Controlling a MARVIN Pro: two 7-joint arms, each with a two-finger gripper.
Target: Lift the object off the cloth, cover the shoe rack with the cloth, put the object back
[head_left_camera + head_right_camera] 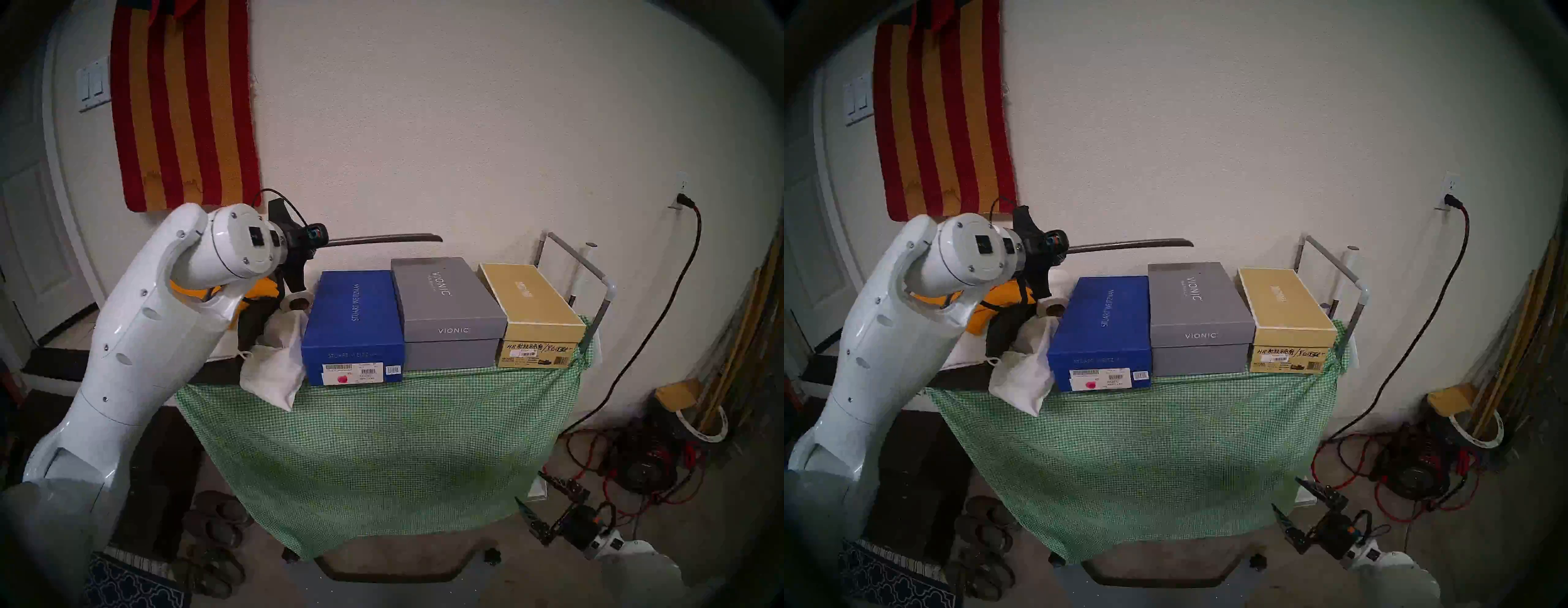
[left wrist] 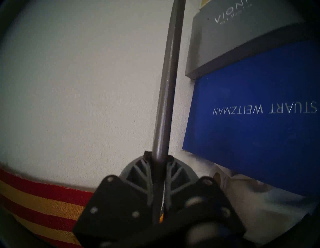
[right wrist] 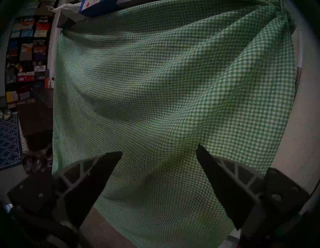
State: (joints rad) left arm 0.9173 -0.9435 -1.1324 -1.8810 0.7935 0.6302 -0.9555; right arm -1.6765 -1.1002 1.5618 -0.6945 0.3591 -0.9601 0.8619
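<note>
My left gripper (image 1: 323, 241) is shut on one end of the slim grey shoehorn bar (image 1: 382, 239), which points level to the right above the shoe boxes. The left wrist view shows both fingers (image 2: 143, 173) clamped on the bar (image 2: 166, 86). The green-and-white check cloth (image 1: 382, 446) hangs down the front of the shoe rack, hiding its shelves. Only the rack's grey side rail (image 1: 585, 263) shows, at the right. Low at the front right, my right gripper (image 1: 528, 486) is open and holds nothing. In its own view it (image 3: 159, 149) faces the hanging cloth (image 3: 155, 86).
A blue box (image 1: 352, 322), a grey box (image 1: 445, 305) and a tan box (image 1: 530, 305) stand side by side on the rack top. Left of them are a white bag (image 1: 271, 373) and an orange towel (image 1: 263, 293). Cables (image 1: 636, 458) and sandals (image 1: 212, 530) lie on the floor.
</note>
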